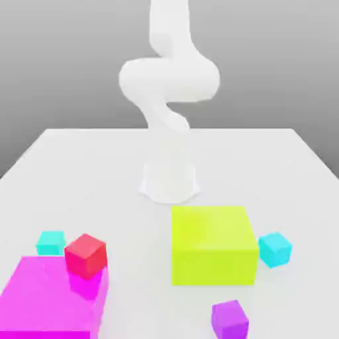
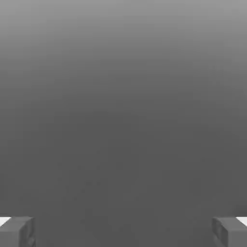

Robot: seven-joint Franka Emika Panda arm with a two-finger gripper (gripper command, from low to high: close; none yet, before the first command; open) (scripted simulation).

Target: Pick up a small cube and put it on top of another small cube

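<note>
One small cyan cube point(image 1: 275, 249) rests on the white table just to the exterior view's right of the big yellow block. A second small cyan cube point(image 1: 50, 242) sits at the exterior view's left, behind the magenta block and next to the red cube. The white arm point(image 1: 169, 79) rises from its base at the table's middle, well behind both cubes. In the hand view my gripper point(image 2: 123, 231) is open, its two grey fingertips point(image 2: 17, 231) far apart with nothing between them, facing a plain grey background.
A big yellow block point(image 1: 213, 245) stands near the front centre. A big magenta block point(image 1: 53, 298) fills the front corner at the exterior view's left, with a small red cube point(image 1: 85, 254) at its back edge. A small purple cube point(image 1: 230, 319) lies in front of the yellow block.
</note>
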